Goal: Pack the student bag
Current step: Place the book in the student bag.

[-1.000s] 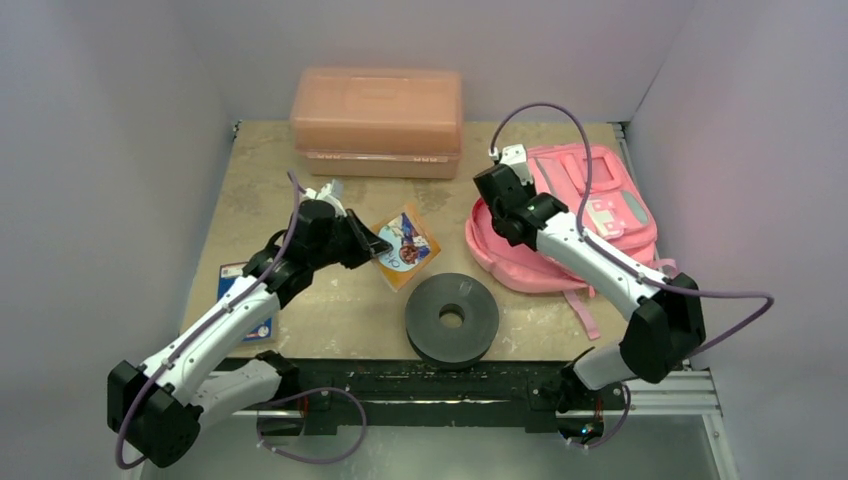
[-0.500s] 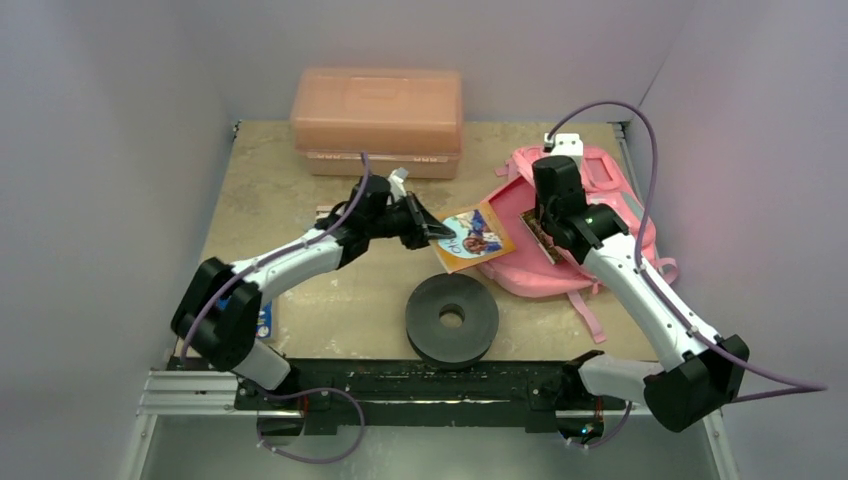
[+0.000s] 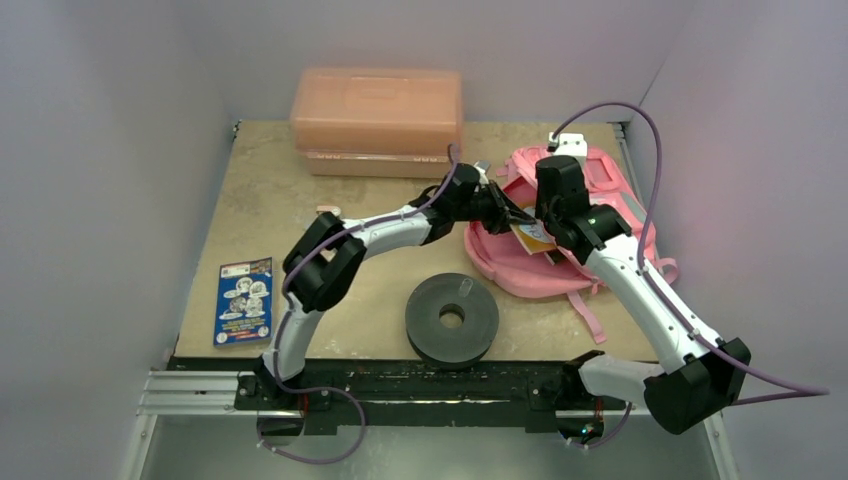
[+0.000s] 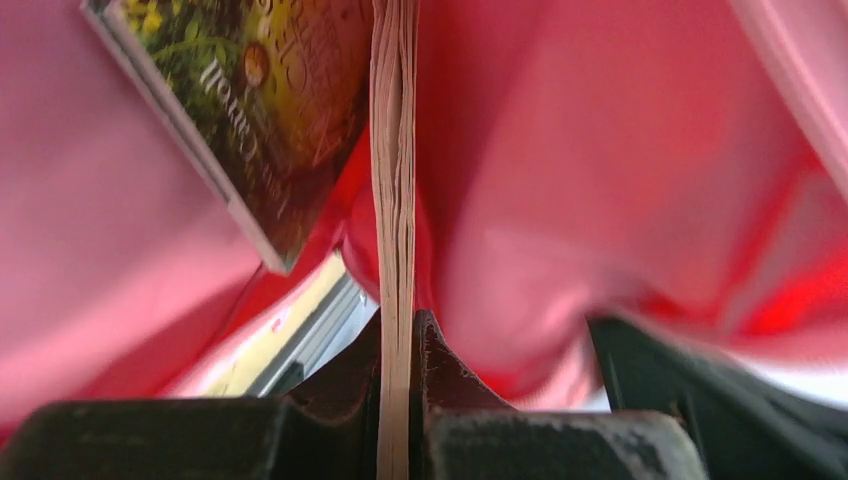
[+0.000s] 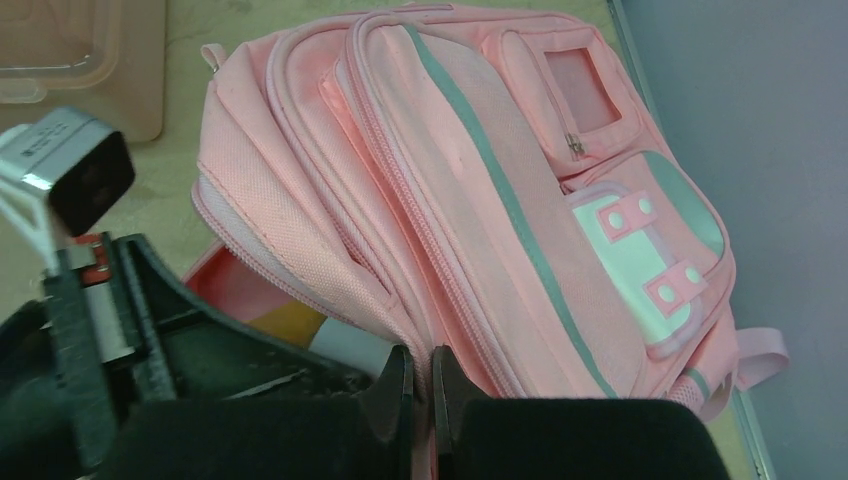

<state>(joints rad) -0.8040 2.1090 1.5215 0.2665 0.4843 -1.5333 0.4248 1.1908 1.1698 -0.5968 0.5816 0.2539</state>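
Pink student bag (image 3: 610, 215) at right rear of table (image 3: 260, 200), flat on its back, front pockets and grey trim up, straps trailing toward near edge. Main zip opening gaping on side facing table centre, red lining visible in right wrist view.

Left arm stretched across table to that opening. Left gripper (image 4: 398, 335) clamped tight on thin booklet (image 4: 395, 180), seen edge-on between fingers (image 4: 440, 360) in left wrist view. Booklet's far end inside bag mouth, cover partly showing in top view. Second book (image 4: 250, 110), green-yellow cover, tilted, already inside bag beside held booklet; touching or not, cannot tell.

Right gripper (image 5: 421, 380) down at bag's near-left edge, jaws closed to a sliver, pinching pink fabric rim of opening, flap lifted off lower panel. Left gripper's black body and wrist camera just beside it, at mouth of opening.

Elsewhere on table:
- salmon plastic box (image 3: 377, 120) at back centre, lid closed, near bag but apart
- black disc (image 3: 452, 318) with centre hole at near centre, just beside bag's near-left corner, touching unclear
- blue booklet (image 3: 244, 300) flat near left edge, well apart from everything else
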